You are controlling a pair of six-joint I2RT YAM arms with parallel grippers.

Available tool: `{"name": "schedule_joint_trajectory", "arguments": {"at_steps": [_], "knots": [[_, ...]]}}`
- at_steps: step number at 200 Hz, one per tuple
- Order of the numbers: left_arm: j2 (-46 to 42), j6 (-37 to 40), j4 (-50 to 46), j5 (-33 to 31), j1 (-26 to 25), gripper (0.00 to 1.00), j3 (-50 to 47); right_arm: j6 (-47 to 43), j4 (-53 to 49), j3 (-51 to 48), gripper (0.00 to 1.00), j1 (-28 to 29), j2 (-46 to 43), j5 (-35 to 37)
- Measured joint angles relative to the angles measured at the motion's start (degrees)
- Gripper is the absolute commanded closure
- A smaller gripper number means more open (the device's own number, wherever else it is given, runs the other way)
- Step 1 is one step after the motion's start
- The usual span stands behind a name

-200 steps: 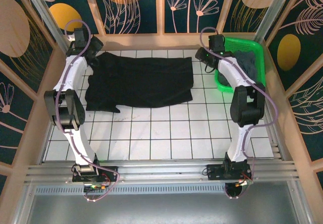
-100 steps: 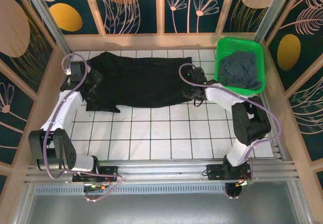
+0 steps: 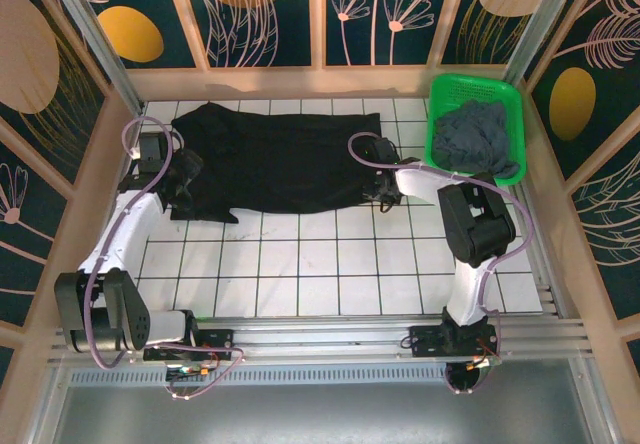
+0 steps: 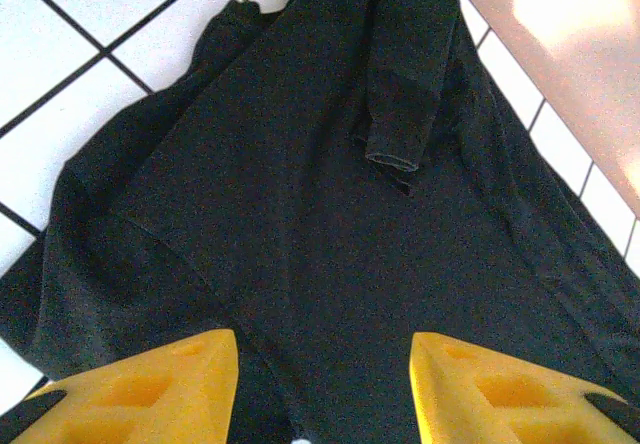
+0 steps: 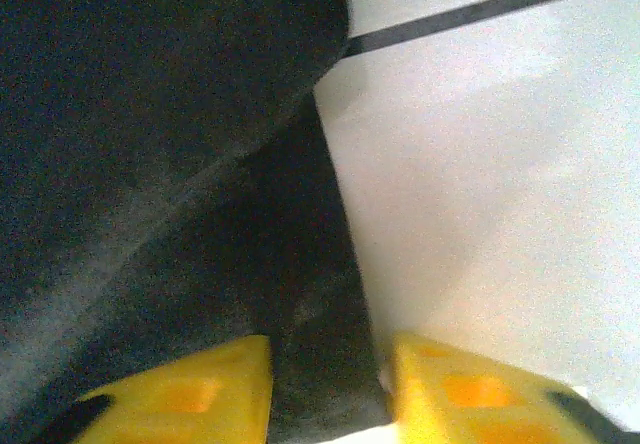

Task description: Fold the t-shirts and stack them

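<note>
Right end effector (image 5: pixel 330 369) is closing on the black t-shirt (image 3: pixel 280 159) — left end effector (image 4: pixel 322 354) open.

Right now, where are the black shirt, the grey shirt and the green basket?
black shirt (image 3: pixel 280 159): top view, cloth's middle.
grey shirt (image 3: pixel 480 134): top view, its middle.
green basket (image 3: pixel 476 79): top view, far rim.

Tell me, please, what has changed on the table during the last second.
Both arms came down from the far side to the black t-shirt. The left gripper now hovers open over its left end; the right gripper is closing on its right edge. The shirt itself lies spread almost as before. The grey t-shirt stays in the green basket.
</note>
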Motion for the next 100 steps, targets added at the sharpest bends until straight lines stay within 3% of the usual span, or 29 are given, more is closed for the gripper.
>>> {"name": "schedule_joint_trajectory", "arguments": {"at_steps": [3,44,100], "knots": [[-0.07,0.0,0.0,-0.02,0.0,0.51,-0.09,0.33,0.0,0.0,1.0,-0.02,0.0,0.02],[-0.33,0.07,-1.22,-1.75,0.0,0.51,-0.48,2.91,-0.68,-0.07,1.0,-0.59,-2.19,1.68],[-0.17,2.03,-4.28,-6.27,0.0,0.54,-0.85,4.5,-4.57,-0.87,1.0,-7.85,-17.38,8.76]]}}
